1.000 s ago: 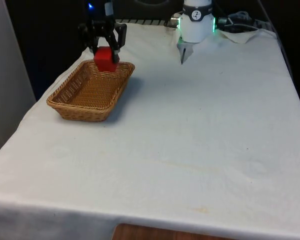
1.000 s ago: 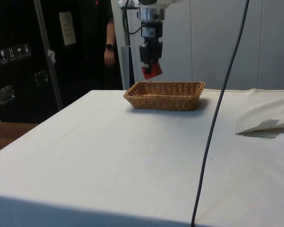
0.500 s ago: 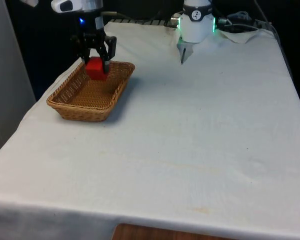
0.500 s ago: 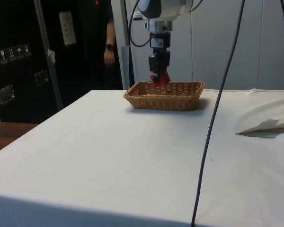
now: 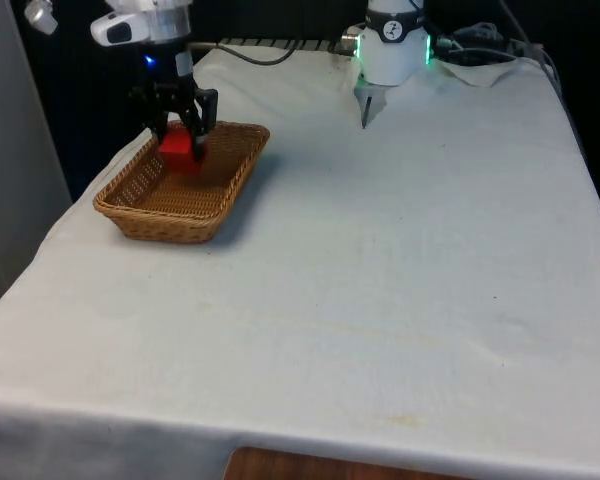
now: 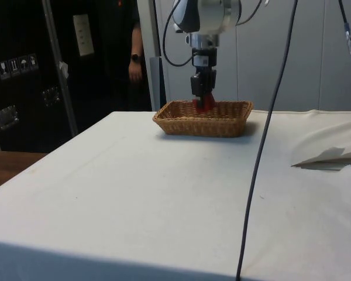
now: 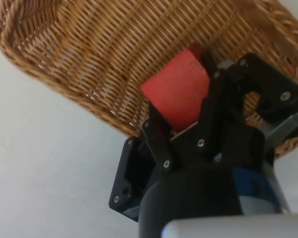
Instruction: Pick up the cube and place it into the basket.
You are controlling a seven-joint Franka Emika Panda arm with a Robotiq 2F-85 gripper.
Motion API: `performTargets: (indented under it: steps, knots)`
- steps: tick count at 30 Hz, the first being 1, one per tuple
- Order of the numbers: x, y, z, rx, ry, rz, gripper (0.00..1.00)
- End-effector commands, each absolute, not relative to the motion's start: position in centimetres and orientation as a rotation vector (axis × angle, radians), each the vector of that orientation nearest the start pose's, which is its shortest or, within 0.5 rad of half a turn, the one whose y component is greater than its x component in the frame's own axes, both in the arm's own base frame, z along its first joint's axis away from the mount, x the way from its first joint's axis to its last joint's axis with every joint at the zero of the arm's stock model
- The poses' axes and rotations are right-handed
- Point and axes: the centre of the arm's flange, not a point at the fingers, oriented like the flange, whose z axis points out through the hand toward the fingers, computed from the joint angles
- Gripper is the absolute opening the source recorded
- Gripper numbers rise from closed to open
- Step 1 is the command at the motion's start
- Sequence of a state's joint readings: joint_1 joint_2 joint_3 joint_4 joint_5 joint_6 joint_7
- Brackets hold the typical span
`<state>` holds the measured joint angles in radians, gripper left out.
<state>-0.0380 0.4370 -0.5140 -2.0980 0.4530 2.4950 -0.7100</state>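
My gripper (image 5: 178,140) is shut on the red cube (image 5: 176,147), holding it low inside the brown wicker basket (image 5: 142,205) at the front view's left. From the side, the gripper (image 6: 205,104) reaches down past the basket's rim (image 6: 187,122) and the red cube (image 6: 206,105) shows above the near rim, in front of the far weave. The wrist view has the red cube (image 7: 178,91) clamped between the two black fingers (image 7: 156,130), tilted, with the basket's woven floor (image 7: 104,44) just beneath it. Whether the cube touches the floor I cannot tell.
The basket stands near the table's far corner at the front view's left, close to the cloth's edge. A crumpled fold of cloth (image 6: 330,156) lies at the side view's right. A black cable (image 6: 263,146) hangs across the side view. A person (image 6: 135,55) stands behind the table.
The gripper has carried the red cube from above the basket's far rim down into the basket, drifting toward the front view's left.
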Motion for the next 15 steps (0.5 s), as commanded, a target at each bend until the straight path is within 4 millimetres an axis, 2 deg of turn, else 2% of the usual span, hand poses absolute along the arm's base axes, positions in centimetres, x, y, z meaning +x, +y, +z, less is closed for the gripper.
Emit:
performTargets:
  steps: [1, 15]
  knots:
    - [50.0, -30.4, 23.8, -3.094, 0.24, -0.146, 0.0]
    - [50.1, -30.3, 22.4, -3.087, 0.244, -0.14, 0.0]
